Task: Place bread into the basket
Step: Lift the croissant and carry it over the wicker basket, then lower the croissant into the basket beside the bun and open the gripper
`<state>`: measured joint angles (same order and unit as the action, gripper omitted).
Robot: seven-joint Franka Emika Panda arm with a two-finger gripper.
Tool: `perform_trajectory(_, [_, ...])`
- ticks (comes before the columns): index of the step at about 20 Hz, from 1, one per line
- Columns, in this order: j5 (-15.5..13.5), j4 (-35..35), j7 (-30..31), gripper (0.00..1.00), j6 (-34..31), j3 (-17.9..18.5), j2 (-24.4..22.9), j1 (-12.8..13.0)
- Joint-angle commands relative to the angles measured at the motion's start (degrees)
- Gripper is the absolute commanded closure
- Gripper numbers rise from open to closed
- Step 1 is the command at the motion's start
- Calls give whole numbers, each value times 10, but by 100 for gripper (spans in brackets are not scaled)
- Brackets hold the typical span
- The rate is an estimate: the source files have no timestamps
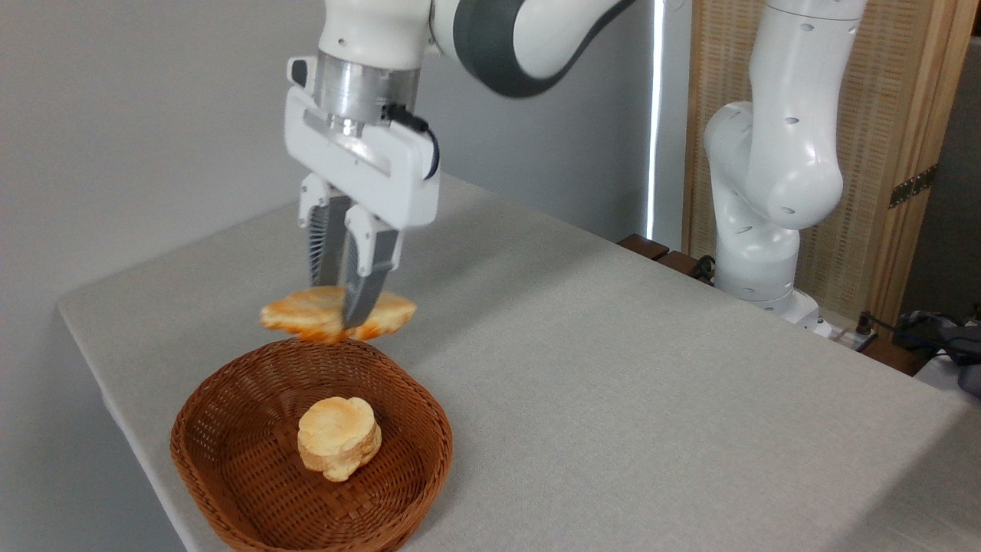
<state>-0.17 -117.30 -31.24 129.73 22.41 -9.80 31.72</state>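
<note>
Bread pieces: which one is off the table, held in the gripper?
The long golden-brown bread, clamped by the gripper above the basket rim; the round bun lies inside.

White arm (774, 153), grey joint, ribbed pincer (341, 307)

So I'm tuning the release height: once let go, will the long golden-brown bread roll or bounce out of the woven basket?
The long golden-brown bread looks light, held level mid-air by the gripper. Its flattish, lumpy shape probably won't roll far. The reddish-brown woven basket has raised walls likely to contain it, though it may land against the small round pale bun.
</note>
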Motion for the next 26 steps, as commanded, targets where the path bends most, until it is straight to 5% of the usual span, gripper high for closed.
perform_trajectory(1, [-38,6,2,20,82,18,33,3])
perform_trajectory(5, [-55,5,2,0,122,23,72,3])
perform_trajectory(19, [-54,1,12,0,115,23,87,3])
perform_trajectory(26, [-46,4,16,0,-14,40,26,-1])
